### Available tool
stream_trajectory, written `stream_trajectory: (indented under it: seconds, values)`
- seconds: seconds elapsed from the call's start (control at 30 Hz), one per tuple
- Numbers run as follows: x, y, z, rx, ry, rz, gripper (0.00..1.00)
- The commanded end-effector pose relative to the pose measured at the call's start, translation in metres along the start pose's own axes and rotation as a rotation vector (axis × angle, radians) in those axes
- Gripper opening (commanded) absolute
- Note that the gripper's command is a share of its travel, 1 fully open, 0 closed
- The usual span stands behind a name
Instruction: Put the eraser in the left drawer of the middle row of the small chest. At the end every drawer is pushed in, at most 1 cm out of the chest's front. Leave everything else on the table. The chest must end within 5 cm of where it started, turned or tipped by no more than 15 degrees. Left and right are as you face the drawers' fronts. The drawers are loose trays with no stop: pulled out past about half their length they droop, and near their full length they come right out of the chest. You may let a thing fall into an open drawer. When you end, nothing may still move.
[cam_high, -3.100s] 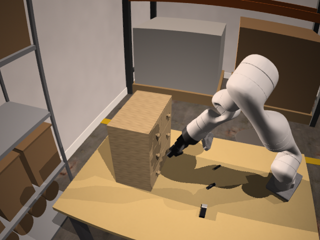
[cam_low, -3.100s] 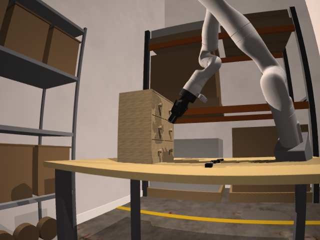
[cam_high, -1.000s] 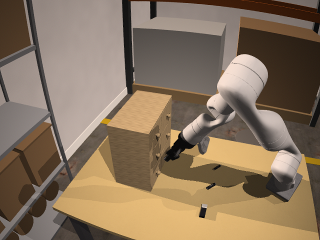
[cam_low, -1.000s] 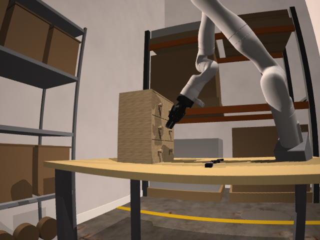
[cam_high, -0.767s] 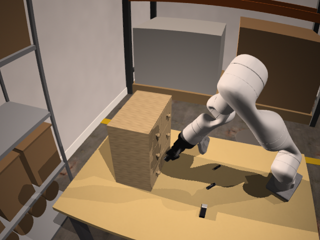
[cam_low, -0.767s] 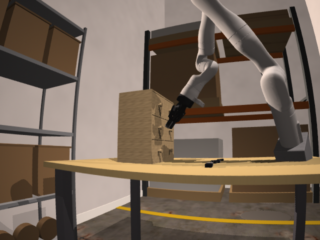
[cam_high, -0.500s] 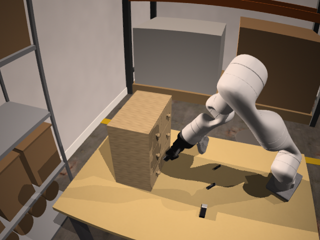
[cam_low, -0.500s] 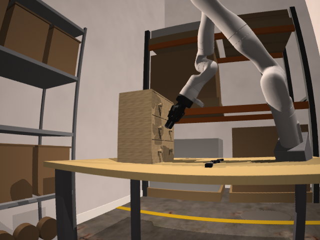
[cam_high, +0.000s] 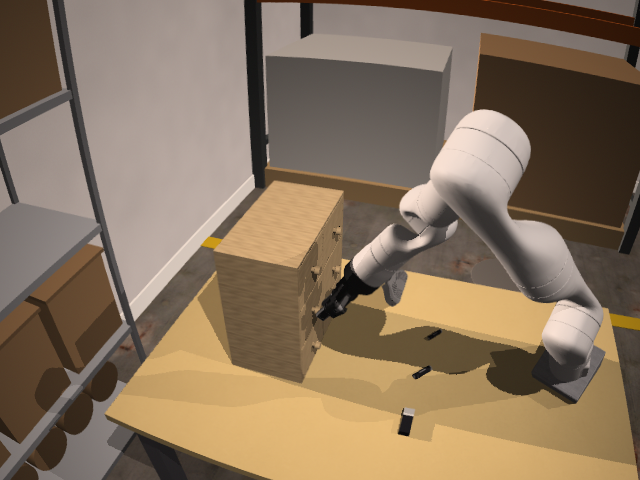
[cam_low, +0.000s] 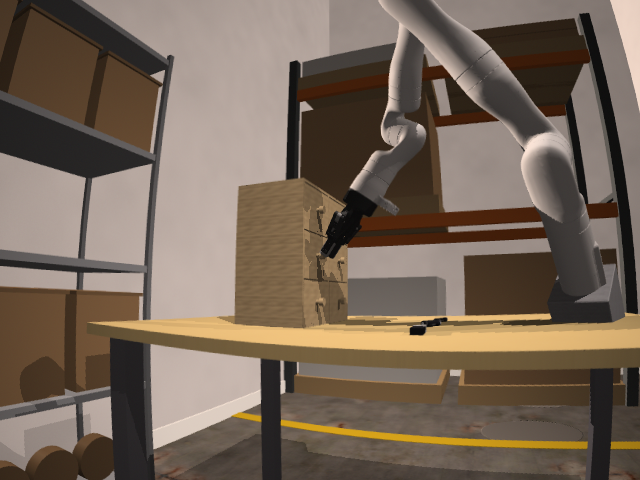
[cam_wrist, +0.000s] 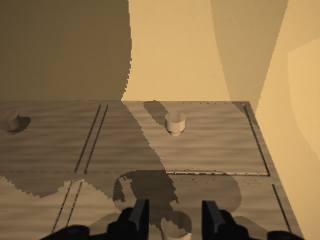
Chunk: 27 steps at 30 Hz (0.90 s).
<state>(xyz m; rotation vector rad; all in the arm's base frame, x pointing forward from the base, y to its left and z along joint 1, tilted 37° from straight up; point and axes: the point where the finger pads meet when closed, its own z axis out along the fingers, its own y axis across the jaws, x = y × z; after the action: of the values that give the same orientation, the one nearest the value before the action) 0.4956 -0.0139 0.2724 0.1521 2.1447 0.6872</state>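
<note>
The small wooden chest stands at the table's left, with its drawer fronts facing the arm. All drawers look pushed in. My gripper is at the left drawer of the middle row. Its fingers are partly open and stand on either side of that drawer's knob without clamping it. It also shows in the side view and the wrist view. The knob of the drawer below shows further up in the wrist view. The eraser, a dark block with a pale end, lies near the table's front edge, far from the gripper.
Two small dark objects lie on the table between the chest and the arm's base. Shelving with boxes stands to the left of the table, and large crates stand behind it.
</note>
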Motion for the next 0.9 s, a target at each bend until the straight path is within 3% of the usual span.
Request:
stream_trajectory:
  seconds: [0.0,0.87]
  values:
    - [-0.0031,0.0004,0.0020,-0.002,-0.001,-0.004,0.33]
    - [-0.0091,0.0004,0.0061,-0.002,-0.001,-0.004,0.33]
